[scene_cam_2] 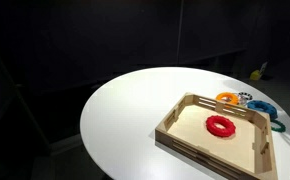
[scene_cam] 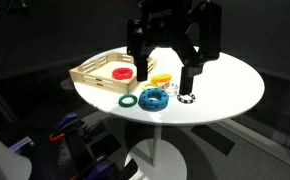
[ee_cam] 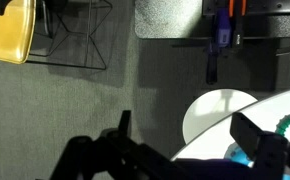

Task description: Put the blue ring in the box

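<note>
Plainly, bumpy blue ring [scene_cam: 152,98] lies beside slatted box [scene_cam: 95,82].

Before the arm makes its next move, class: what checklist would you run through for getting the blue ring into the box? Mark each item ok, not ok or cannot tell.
1. Blue ring lies free on the table, outside the box: ok.
2. Hand is open and holds nothing: ok.
3. Hand is centred over the blue ring: not ok; the ring lies off to one side of the hand.
4. Box has free floor; only the red ring lies in it: ok.
5. Space around the blue ring is free: not ok; the dark green ring lies close beside it.
</note>
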{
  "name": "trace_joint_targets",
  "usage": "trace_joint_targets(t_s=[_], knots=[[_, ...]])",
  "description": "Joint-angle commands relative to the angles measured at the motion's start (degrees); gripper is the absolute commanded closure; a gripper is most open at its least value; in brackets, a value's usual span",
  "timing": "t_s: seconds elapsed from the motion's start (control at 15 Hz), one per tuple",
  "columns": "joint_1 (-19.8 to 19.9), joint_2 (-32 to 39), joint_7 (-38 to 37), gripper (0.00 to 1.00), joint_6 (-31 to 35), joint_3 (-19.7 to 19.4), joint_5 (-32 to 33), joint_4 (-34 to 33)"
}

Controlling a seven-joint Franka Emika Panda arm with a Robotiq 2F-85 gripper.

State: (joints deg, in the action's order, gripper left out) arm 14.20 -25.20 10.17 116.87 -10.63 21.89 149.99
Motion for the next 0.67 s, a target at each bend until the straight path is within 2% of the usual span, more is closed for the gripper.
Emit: trace_joint_targets(t_s=[0.0,0.6], knots=[[-0.4,-0.1,-0.1,0.0,-0.2,-0.3,0.1,-0.1],[-1.6,2.3,-1.0,0.0,1.2,-0.2,-2.0,-0.9]])
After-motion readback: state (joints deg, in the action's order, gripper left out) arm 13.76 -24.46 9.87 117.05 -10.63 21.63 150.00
